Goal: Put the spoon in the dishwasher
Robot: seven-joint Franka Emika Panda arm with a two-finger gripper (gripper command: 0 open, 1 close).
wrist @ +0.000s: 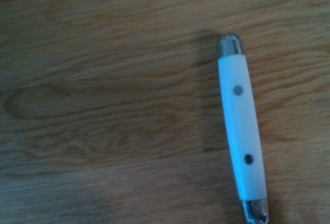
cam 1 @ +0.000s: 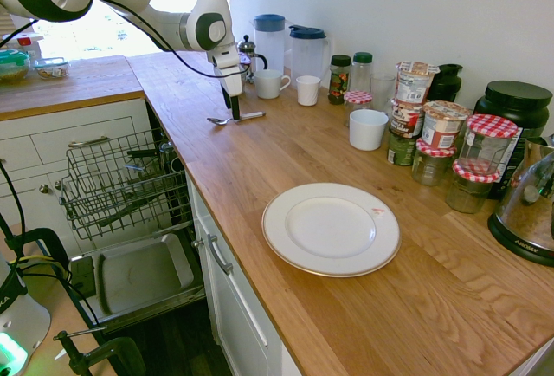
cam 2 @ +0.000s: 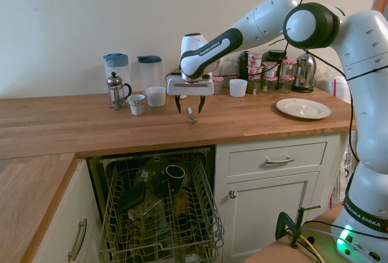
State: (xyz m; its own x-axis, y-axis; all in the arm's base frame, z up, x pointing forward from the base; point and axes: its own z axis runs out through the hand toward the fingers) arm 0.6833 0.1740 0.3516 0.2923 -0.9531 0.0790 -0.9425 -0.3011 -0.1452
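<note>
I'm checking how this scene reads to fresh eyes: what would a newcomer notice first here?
Probably the broad white plate lying on the wooden counter, and the white arm with its open end effector over the spoon. Next, the open dishwasher's wire rack below the counter, with a dark cup among the things in it.
</note>
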